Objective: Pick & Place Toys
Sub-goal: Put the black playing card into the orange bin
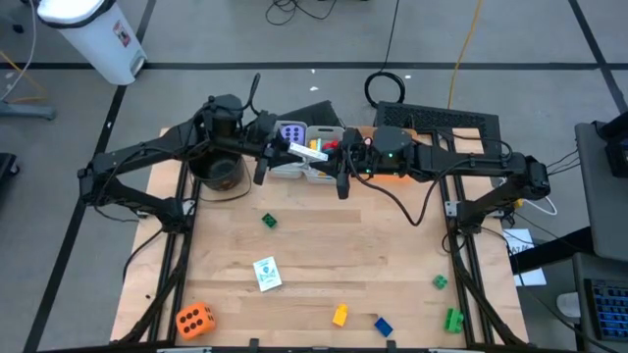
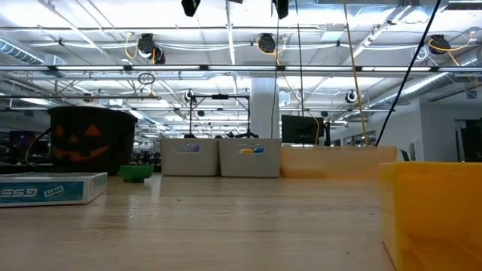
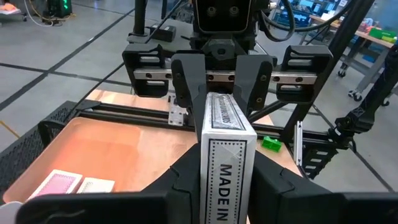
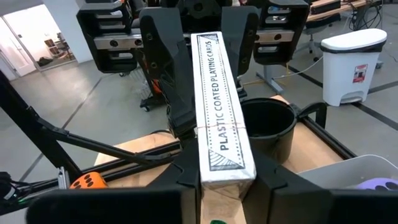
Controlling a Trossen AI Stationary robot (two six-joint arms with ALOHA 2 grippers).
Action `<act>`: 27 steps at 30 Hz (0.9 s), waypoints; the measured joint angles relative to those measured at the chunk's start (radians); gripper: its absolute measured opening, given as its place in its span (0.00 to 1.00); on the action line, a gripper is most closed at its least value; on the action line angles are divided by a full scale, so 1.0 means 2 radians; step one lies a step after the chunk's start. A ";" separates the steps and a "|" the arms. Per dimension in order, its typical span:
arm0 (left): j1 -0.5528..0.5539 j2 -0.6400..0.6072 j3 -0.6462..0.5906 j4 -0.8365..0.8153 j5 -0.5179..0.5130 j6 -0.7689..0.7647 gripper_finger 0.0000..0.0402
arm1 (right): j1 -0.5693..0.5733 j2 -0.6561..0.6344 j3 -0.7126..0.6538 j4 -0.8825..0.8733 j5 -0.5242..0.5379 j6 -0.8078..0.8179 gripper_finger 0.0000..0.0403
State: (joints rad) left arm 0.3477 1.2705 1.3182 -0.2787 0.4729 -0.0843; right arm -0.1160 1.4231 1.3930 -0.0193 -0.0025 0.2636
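We see the left gripper pinching one playing-card box [image 4: 221, 99] (lettered along its edge) and the right gripper its clear plastic wrap, held in the air above the grey bins [image 1: 316, 172] at the table's far edge.

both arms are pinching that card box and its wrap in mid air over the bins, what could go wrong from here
1. The left tool clamps the card box and the right tool its clear wrap. If they pull or twist unevenly, it could bend or slip out.
2. It hangs above the grey bins, next to the black bucket. Released early, it may drop into the wrong container.
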 joint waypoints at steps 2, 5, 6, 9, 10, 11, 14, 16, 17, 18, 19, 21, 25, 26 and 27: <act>0.001 0.000 0.000 0.000 0.000 0.003 0.22 | -0.001 0.000 0.000 0.000 0.000 0.000 0.12; 0.007 0.000 0.000 0.005 0.002 -0.001 0.22 | -0.003 -0.002 0.000 0.000 0.000 0.000 0.13; 0.009 0.000 0.000 0.009 0.002 -0.002 0.22 | -0.004 -0.003 0.000 0.001 0.000 0.001 0.14; 0.015 0.000 0.000 0.017 0.006 -0.004 0.22 | -0.008 -0.003 0.001 0.003 0.000 0.005 0.15; 0.016 0.001 0.000 0.021 0.010 -0.007 0.22 | -0.009 -0.005 0.001 0.003 0.000 0.006 0.14; 0.017 0.001 0.000 0.025 0.012 -0.011 0.23 | -0.010 -0.008 0.001 0.002 0.000 0.006 0.14; 0.017 0.001 0.000 0.024 0.009 -0.013 0.28 | -0.014 -0.010 0.000 -0.002 0.000 0.006 0.13; 0.018 0.000 0.000 0.026 0.007 -0.013 0.35 | -0.015 -0.012 0.000 -0.004 0.002 0.006 0.13; 0.018 0.000 0.000 0.026 0.005 -0.013 0.39 | -0.017 -0.013 0.000 -0.005 0.002 0.004 0.13; 0.017 0.000 0.000 0.027 0.004 -0.012 0.42 | -0.017 -0.014 0.000 -0.006 0.002 0.004 0.13; 0.017 0.000 0.000 0.027 0.003 -0.009 0.46 | -0.018 -0.015 0.000 -0.005 0.002 0.004 0.13; 0.017 0.000 0.000 0.029 -0.008 0.002 0.52 | -0.023 -0.016 0.000 -0.010 0.001 0.002 0.13; 0.021 0.000 0.000 0.046 -0.040 0.032 0.60 | -0.038 -0.025 0.000 -0.031 0.002 -0.009 0.13; 0.024 0.000 0.000 0.053 -0.048 0.037 0.61 | -0.043 -0.031 0.000 -0.040 0.002 -0.011 0.13; 0.027 0.000 0.000 0.057 -0.055 0.038 0.62 | -0.050 -0.040 0.000 -0.059 0.000 -0.013 0.13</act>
State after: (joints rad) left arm 0.4023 1.2705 1.3182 -0.1641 0.3630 -0.0080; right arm -0.2160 1.3432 1.3923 -0.1382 -0.0017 0.2385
